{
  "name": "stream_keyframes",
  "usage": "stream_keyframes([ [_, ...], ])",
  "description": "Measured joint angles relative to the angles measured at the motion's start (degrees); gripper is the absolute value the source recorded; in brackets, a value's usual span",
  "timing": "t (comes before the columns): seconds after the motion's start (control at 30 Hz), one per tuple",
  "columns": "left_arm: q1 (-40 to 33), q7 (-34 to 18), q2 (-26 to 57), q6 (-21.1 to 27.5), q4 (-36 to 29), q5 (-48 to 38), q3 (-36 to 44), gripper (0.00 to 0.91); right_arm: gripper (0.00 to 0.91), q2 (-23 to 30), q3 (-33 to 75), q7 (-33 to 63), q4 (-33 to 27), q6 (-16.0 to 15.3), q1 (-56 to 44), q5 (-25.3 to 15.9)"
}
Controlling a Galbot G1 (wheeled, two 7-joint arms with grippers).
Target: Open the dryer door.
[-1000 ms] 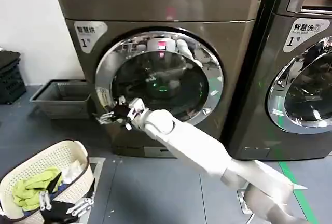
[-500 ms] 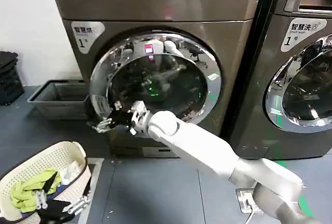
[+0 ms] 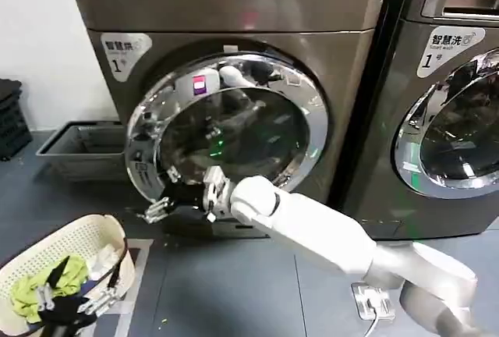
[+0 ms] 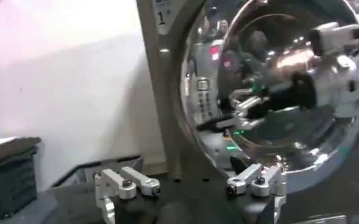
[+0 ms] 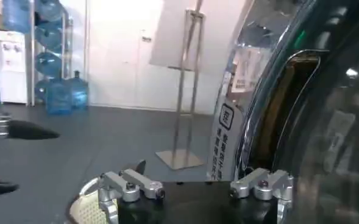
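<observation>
R gripper (image 3: 160, 209) sits at the lower-left edge of the dryer door (image 3: 226, 130), fingers spread, not gripping anything I can see. Door's chrome ring stands swung out a bit from the dryer front (image 3: 234, 9) on that side. L gripper (image 3: 74, 303) hangs low over the laundry basket (image 3: 101, 235), fingers apart, w/ nothing held.

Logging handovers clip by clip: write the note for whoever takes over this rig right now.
Right gripper: open, at the lower left edge of the dryer door, fingers past the chrome rim.
Left gripper: open, parked low over the laundry basket.
Done: the door's left edge stands swung out from the machine front, only partly.
Left: swing the door fully open, then withdraw.
</observation>
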Motion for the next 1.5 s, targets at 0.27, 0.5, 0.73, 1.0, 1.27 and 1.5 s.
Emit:
stream_keyframes([
  [0.27, -2.6, 1.0, 1.2, 1.1, 2.1, -3.2, -4.0, 0.907, 0.907, -3.4, -1.4, -0.6, 5.0, 0.0, -0.1, 0.8],
  [0.5, -5.4, 2.0, 3.6, 2.1, 4.8, -5.7, -6.6, 0.907, 0.907, -6.9, -1.6, -2.0, 9.3, 0.4, -0.9, 0.9],
  [0.73, -9.4, 2.7, 6.4, 4.7, 7.0, -8.5, -7.8, 0.907, 0.907, -10.8, -1.8, -4.9, 13.0, 2.7, -2.0, 1.0],
  [1.0, -15.7, 2.8, 10.1, 6.2, 10.2, -8.9, -6.7, 0.907, 0.907, -14.7, -1.9, -9.1, 15.9, 4.8, -2.4, 1.0],
  [1.27, -23.0, 2.5, 12.6, 7.7, 13.5, -9.2, -5.0, 0.907, 0.907, -18.3, -1.7, -13.6, 18.3, 8.5, -3.8, 1.3],
  [1.5, -29.0, 2.9, 14.0, 7.6, 17.2, -8.4, -2.2, 0.907, 0.907, -21.6, -0.1, -17.0, 20.4, 9.9, -6.0, 1.3],
])
